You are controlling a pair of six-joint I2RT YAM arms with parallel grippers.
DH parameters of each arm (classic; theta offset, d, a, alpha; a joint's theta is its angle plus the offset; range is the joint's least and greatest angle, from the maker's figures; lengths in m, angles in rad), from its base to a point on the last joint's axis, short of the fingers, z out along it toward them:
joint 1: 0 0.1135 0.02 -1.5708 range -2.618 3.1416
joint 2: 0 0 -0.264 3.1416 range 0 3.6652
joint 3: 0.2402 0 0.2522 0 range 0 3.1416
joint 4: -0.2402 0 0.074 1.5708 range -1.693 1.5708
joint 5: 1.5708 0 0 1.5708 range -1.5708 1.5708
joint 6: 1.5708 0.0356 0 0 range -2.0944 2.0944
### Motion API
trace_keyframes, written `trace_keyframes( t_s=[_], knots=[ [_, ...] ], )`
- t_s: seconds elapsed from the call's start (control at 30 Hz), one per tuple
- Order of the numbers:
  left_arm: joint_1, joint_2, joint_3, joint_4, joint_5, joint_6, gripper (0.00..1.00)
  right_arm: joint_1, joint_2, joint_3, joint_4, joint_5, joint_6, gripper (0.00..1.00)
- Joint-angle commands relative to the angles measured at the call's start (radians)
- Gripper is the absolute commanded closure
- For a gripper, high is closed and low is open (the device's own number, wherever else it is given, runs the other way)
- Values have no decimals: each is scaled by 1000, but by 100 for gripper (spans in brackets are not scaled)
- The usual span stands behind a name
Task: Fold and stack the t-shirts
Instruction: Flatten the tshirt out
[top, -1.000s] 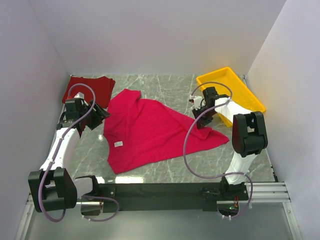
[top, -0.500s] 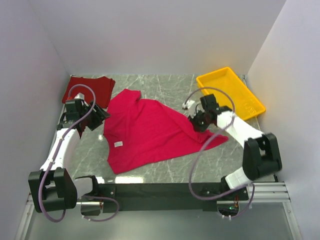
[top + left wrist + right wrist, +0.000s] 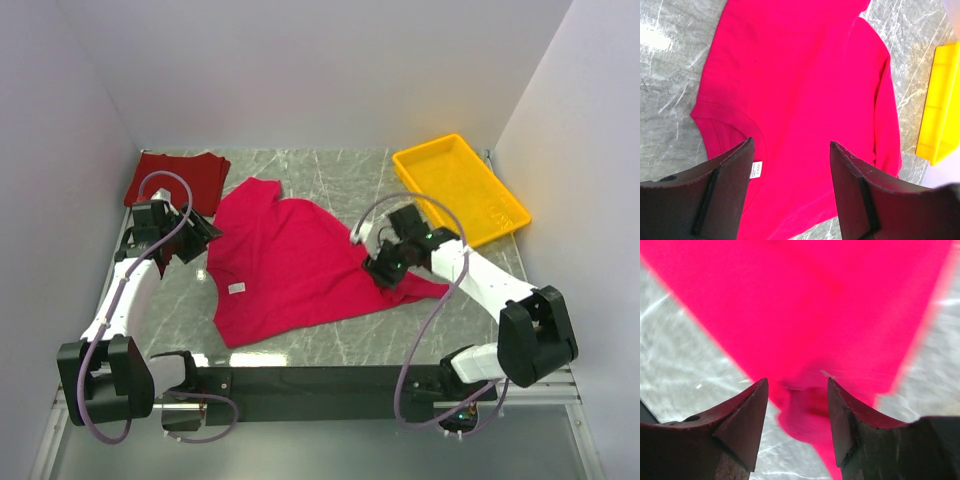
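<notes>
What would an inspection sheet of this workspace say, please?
Surface: grey marbled table.
Job's things: crimson shirt spread unfolded, white tag by the collar; maroon shirt at the far left corner, looks folded.
Clutter: yellow tray, empty, far right.
Grippers: left pincer open over the crimson shirt's collar; right pincer open at its bunched right corner.
Cables: left cable and right cable each loop off an arm.
Surroundings: white walls on three sides.

Holds left tool [image 3: 198,236] [image 3: 790,192] far out from the base rail [image 3: 320,381], jaws apart. Stretches right arm [image 3: 482,287] low, inward from that rail, right tool [image 3: 384,268] [image 3: 797,427] parted.
</notes>
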Motion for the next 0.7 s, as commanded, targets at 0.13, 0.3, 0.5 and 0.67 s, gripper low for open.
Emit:
trace_keyframes(
  t_s=[0.13,0.3,0.5,0.67],
  knots=[
    [5,-28,3,21,9,3,33,-246,124,276,2,-65,378,43],
    [8,-37,0,18,6,2,33,-290,187,294,-59,-97,492,44],
    [8,-34,-9,33,16,-8,33,-293,227,221,-46,-17,556,44],
    [10,-22,0,32,23,-3,33,-300,293,216,-47,-24,581,46]
  ],
)
